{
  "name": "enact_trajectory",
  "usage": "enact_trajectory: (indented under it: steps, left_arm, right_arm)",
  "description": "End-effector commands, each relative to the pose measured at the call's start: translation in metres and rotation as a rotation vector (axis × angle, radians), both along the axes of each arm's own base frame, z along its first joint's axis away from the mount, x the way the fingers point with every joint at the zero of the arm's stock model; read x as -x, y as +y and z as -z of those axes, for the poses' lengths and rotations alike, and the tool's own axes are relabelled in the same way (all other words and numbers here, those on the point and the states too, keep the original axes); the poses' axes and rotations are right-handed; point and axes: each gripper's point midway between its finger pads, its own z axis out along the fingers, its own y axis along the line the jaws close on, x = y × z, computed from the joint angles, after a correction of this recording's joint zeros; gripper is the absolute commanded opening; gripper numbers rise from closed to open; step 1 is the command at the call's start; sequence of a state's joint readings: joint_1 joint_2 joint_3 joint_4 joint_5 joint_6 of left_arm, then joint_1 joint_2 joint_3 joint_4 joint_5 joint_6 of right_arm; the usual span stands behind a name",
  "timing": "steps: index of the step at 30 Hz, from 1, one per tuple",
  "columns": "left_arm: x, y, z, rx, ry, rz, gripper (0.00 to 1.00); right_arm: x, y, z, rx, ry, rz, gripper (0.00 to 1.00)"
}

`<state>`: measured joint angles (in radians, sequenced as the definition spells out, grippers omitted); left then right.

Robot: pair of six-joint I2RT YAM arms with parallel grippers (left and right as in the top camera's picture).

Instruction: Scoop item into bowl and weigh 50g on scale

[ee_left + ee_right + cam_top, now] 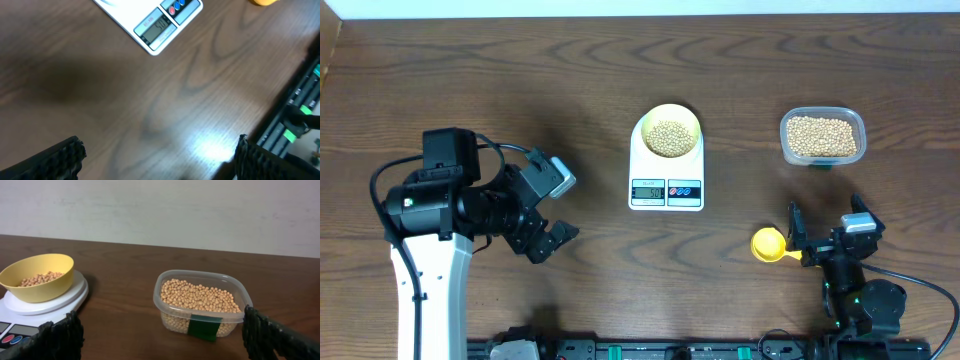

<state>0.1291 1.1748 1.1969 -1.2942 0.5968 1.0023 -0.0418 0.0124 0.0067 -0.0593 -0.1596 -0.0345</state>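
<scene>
The pale yellow bowl (667,132) sits on the white scale (666,188) at the table's middle and holds a layer of tan beans (668,137). The bowl (38,277) and scale (35,308) also show at the left of the right wrist view. The scale's display (156,26) shows in the left wrist view. My left gripper (556,205) is open and empty, left of the scale. My right gripper (830,236) is open and empty near the front right, facing the tub.
A clear plastic tub (822,137) full of beans stands at the back right; it shows with a green label in the right wrist view (202,302). A bright yellow scoop (769,244) lies on the table just left of my right gripper.
</scene>
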Motion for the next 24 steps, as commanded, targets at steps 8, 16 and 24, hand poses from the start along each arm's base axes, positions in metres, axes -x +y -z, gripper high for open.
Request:
enact_trajectory:
  steps: [8, 16, 24]
  left_arm:
    - [0.039, -0.027, -0.036, 0.155, -0.065, 0.018, 0.98]
    - [0.057, -0.027, -0.078, 0.144, -0.339, -0.063, 0.98]
    - [0.057, -0.017, -0.105, 0.167, -0.463, -0.251, 0.98]
  right_arm:
    - [0.0, -0.001, 0.0, 0.013, -0.002, 0.008, 0.99]
    - [0.0, -0.001, 0.0, 0.013, -0.002, 0.008, 0.99]
    - [0.0, -0.001, 0.0, 0.013, -0.002, 0.007, 0.99]
